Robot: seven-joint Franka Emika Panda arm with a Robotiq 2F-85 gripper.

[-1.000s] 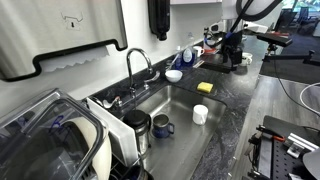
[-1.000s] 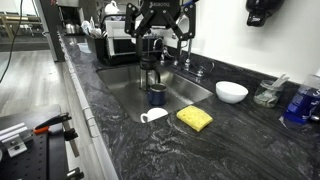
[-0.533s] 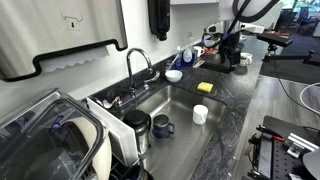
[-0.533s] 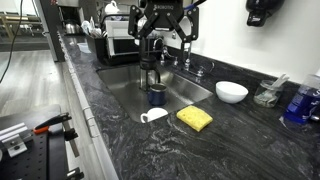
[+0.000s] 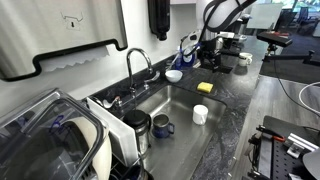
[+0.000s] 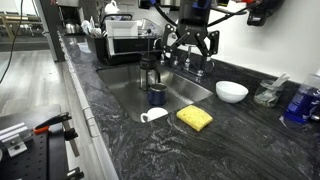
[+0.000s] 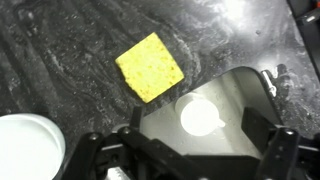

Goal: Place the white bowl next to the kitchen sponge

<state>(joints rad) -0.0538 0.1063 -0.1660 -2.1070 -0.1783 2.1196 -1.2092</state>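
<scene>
My hand (image 6: 190, 50) has swung toward the shallow round white bowl (image 6: 232, 91), apparently spread and empty; next, lower over its rim.

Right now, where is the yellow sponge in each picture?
Exterior view: the kitchen sponge sits right of centre, at about middle height.
Exterior view: it sits right of centre, in the lower half.
Wrist view: it sits in the upper middle.
Shared landmark: the white cup near it.

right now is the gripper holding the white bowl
No, in an exterior view the white bowl sits on the counter, apart from the open, empty gripper.
</scene>
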